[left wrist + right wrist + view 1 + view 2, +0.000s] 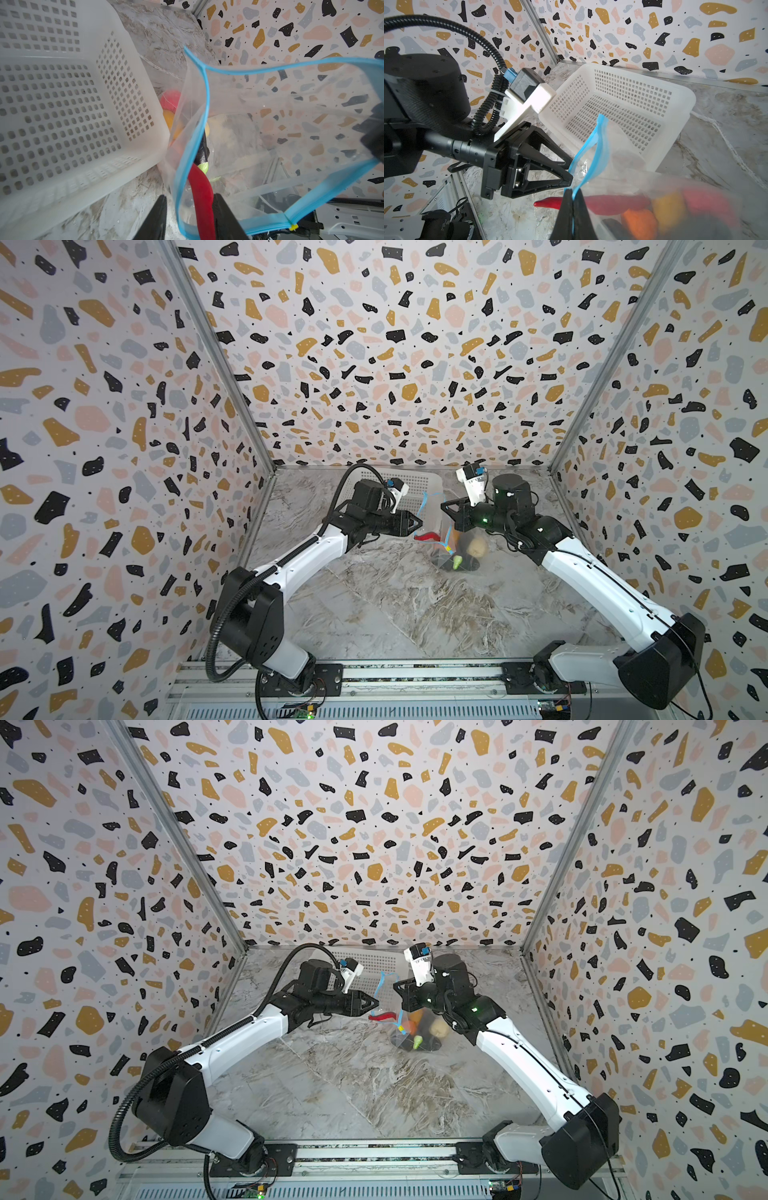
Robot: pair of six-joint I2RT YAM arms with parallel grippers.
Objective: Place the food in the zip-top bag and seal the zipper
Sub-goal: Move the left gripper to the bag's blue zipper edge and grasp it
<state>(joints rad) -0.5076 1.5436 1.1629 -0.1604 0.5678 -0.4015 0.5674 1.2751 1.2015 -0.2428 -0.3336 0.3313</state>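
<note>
The left end effector (pixel 419 525), jaws part-spread and empty, hangs just beside the long red toy chili (pixel 426 536), which lies half through the mouth of the clear crinkly zip-top bag (pixel 270 124) on the marble table (pixel 395 605). Its long axis runs left-right in both top views, pointed tip toward the left arm. Push lengthwise, clear of the light blue zipper strip (pixel 205 99), pinched by the right end effector (pixel 573 207).
</note>
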